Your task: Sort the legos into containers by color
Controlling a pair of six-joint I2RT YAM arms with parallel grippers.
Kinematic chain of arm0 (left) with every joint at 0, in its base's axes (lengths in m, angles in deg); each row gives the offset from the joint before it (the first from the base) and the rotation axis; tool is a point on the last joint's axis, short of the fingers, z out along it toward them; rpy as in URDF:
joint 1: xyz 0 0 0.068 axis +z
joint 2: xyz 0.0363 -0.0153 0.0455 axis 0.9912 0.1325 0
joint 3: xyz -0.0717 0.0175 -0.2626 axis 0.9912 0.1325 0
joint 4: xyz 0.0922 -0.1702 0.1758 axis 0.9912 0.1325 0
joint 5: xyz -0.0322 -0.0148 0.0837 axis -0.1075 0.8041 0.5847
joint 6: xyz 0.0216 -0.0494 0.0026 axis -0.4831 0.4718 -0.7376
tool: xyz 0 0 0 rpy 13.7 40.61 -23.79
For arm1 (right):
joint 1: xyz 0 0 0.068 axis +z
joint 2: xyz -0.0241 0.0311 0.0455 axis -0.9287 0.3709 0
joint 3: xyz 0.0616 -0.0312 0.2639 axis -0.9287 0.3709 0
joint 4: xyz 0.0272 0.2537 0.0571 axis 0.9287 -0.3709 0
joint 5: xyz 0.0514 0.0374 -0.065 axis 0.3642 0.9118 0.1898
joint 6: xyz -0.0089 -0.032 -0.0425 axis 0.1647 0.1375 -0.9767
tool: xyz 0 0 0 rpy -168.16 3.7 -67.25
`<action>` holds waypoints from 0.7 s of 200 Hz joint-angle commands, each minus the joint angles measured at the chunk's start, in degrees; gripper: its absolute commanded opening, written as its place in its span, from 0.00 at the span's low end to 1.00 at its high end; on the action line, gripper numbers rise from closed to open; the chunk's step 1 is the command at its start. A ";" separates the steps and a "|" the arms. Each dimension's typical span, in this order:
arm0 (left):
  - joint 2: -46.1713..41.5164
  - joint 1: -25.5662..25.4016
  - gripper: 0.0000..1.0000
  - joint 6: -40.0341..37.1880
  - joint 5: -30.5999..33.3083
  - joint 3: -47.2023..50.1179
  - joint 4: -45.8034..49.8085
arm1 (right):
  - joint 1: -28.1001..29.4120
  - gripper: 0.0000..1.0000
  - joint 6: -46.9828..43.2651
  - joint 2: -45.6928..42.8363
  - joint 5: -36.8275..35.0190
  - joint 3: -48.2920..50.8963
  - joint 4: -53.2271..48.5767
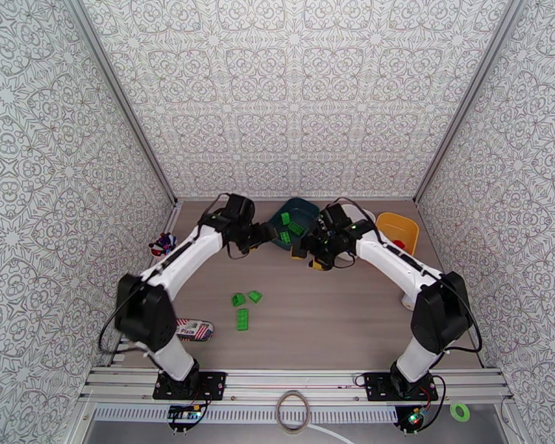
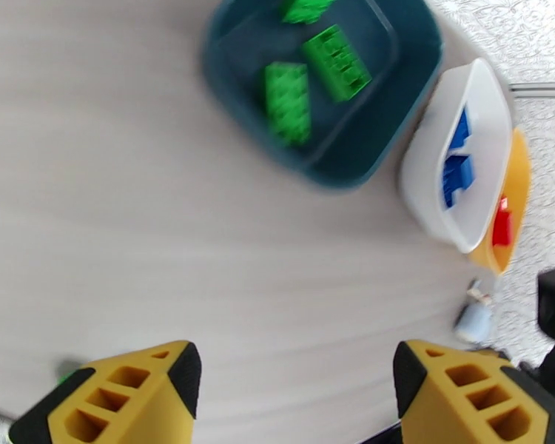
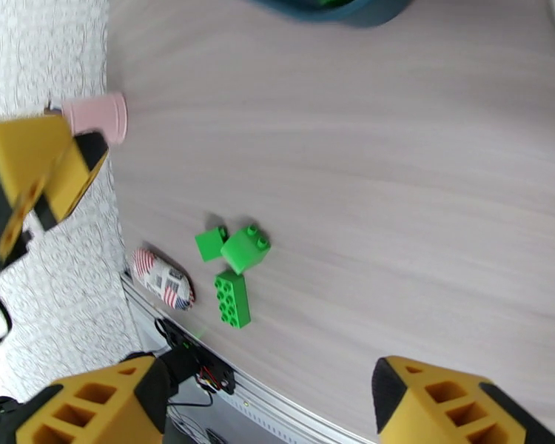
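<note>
**A:** Left pincer (image 2: 296, 375) status?

**B:** Released. Jaws wide, nothing between them. It hangs over bare counter (image 2: 129, 216), on the near side of the teal bin (image 2: 414, 98).

**A:** Right pincer (image 3: 270, 382)?

**B:** Also spread apart and empty. In the top view it sits by the teal bin's near right corner, close to the left pincer.

**A:** Bins?

**B:** The teal bin holds binned green bricks (image 2: 288, 105); I count three from the left wrist. The white bin (image 2: 425, 179) is just beside it, with blue bricks (image 2: 459, 168) inside. The yellow bin (image 2: 520, 172) is right against the white one's other side, can't tell if they touch. At least one red brick (image 2: 502, 225) in it.

**A:** Anything unsorted?

**B:** Three loose green bricks (image 3: 244, 249) on the counter, well apart from the bins. Two squarish ones close together, one oblong just beside them.

**A:** Clutter?

**B:** A printed pouch (image 3: 163, 279) near the left arm's base, and a pink cup (image 3: 96, 116) by the left wall.
</note>
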 commanded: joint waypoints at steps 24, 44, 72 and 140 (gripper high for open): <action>-8.29 -2.25 0.76 -0.57 9.65 10.84 7.93 | 5.88 0.77 -1.05 1.82 -4.91 -1.09 -2.85; -11.48 -3.71 0.76 0.96 11.41 15.13 9.69 | 8.38 0.77 -1.59 2.37 -7.24 -1.35 -4.39; -15.43 -6.64 0.74 3.53 13.18 21.24 11.28 | 11.43 0.77 -1.86 2.84 -9.75 -0.91 -5.74; -17.99 -15.07 0.66 9.98 14.38 32.47 10.11 | 15.27 0.78 -0.29 0.38 -12.11 5.95 -4.56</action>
